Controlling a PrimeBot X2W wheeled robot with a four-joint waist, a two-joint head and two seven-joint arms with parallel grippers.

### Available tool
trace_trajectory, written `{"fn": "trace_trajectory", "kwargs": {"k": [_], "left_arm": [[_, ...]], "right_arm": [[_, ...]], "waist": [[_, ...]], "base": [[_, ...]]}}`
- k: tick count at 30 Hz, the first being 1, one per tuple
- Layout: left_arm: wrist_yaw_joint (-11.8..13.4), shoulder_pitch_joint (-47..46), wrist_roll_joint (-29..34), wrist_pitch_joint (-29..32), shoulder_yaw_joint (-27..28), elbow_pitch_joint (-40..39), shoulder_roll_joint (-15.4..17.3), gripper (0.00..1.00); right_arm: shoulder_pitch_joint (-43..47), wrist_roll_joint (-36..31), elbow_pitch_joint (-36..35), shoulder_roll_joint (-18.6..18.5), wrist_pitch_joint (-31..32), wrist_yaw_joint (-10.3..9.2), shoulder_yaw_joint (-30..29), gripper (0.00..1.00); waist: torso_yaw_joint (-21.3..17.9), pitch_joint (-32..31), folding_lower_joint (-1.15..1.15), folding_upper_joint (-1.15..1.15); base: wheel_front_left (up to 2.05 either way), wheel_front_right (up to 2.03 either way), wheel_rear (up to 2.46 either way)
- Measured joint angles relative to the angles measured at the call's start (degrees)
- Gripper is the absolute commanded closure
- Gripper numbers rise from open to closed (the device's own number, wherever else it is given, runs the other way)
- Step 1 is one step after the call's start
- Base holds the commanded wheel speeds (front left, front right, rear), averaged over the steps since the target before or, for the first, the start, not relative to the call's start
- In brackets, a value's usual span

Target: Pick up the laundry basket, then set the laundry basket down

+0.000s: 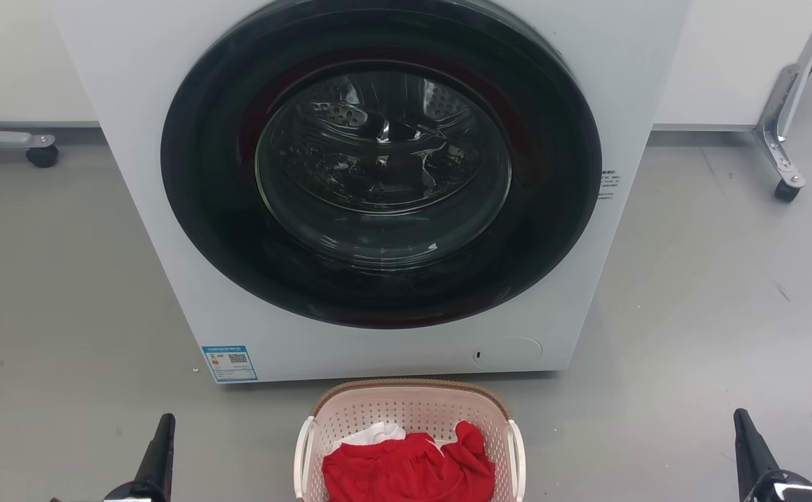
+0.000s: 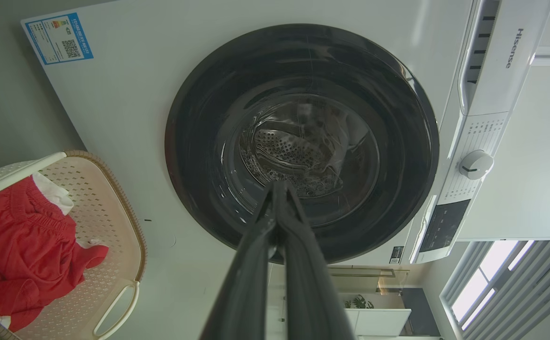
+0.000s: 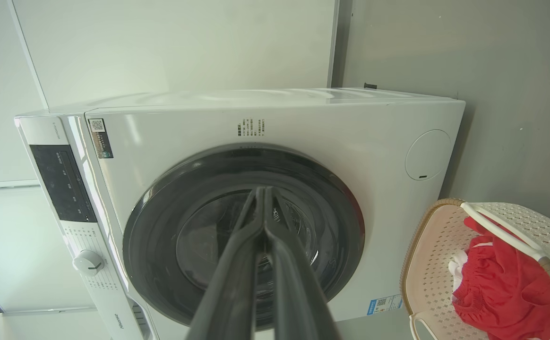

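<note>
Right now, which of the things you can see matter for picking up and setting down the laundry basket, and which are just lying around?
For the job:
laundry basket
its white side handles
left gripper, shut
right gripper, shut

Just there:
washer
red garment and white cloth, inside the basket
wheeled frame legs on the floor

Our left gripper (image 2: pixel 279 185): two long dk-grey fingers (image 2: pixel 251 274), matte, wide at base & tapering to thin tips. Our right gripper (image 3: pixel 262 190): same build, same colour. In head view we see each as a slim black spike; glossy black housing w/ pale curved edging at both bases.
</note>
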Motion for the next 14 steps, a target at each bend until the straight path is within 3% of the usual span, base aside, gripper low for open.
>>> {"fn": "trace_trajectory", "kwargs": {"k": [14], "left_arm": [[0.0,0.0,0.0,0.0,0.0,0.0,0.0,1.00]], "right_arm": [[0.0,0.0,0.0,0.0,0.0,0.00,0.0,1.00]], "waist": [[0.0,0.0,0.00,0.00]], "base": [[0.00,0.00,0.00]]}}
